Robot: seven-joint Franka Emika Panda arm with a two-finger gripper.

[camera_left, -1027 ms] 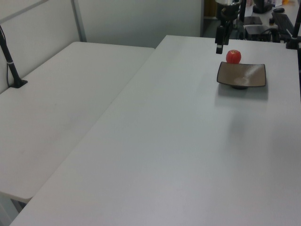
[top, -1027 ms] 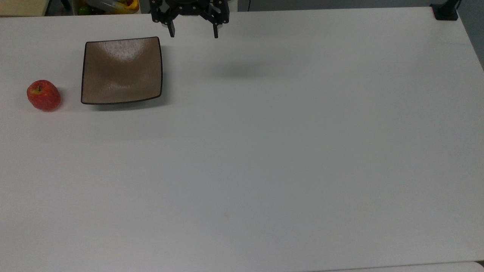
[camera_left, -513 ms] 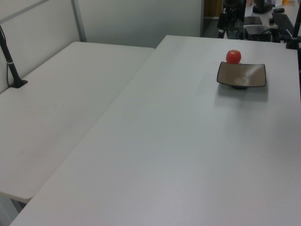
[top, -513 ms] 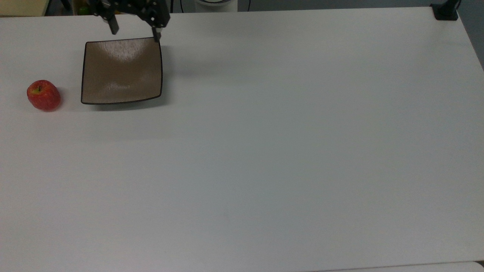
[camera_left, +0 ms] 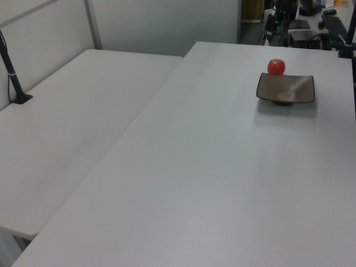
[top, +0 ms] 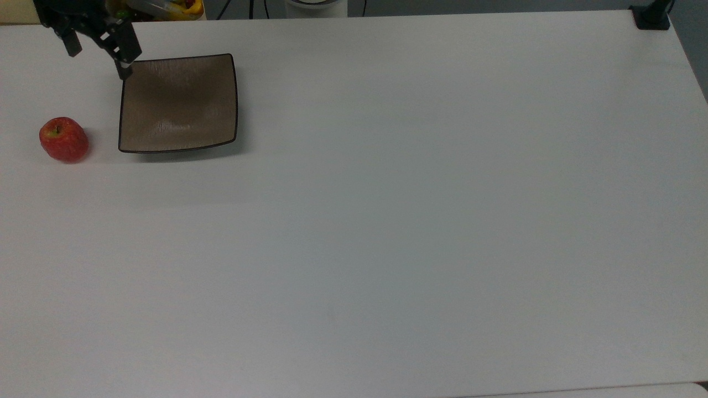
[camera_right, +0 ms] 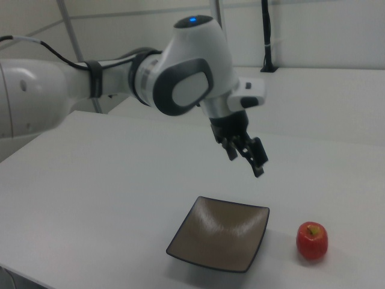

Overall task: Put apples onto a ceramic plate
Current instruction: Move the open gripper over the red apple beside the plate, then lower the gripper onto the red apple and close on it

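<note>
In the top view the apple [top: 63, 139] sits on the table [top: 387, 221], just left of the plate [top: 178, 103]. The claw [top: 97, 50] hangs above the plate's far-left corner, fingers spread and empty, the apple lying below-left of it. The right view shows its height above the table.

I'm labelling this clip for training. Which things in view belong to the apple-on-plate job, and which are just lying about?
Belongs to the job:
- apple, on the table, beside the plate
- ceramic plate, nothing on it
- gripper, open, holding nothing

Just lying about:
- black post on the neighbouring table
- yellow clutter beyond the table's far edge
</note>
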